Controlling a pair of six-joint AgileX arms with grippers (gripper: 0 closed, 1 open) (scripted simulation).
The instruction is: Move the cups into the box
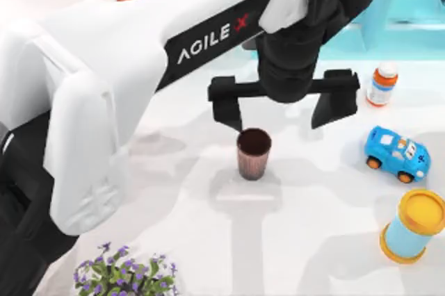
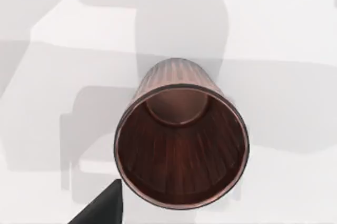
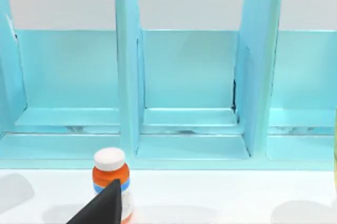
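Brown cup (image 1: 253, 154) under spread left gripper (image 1: 278, 114); toy car (image 1: 397, 153) beside

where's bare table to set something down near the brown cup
Bare table lies just below the brown cup, and between it and the toy car. Above it is crowded: the left gripper hangs open there.

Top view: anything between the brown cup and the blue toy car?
Nothing; in the top view bare white table, crossed by shadows, runs from the brown cup to the blue toy car.
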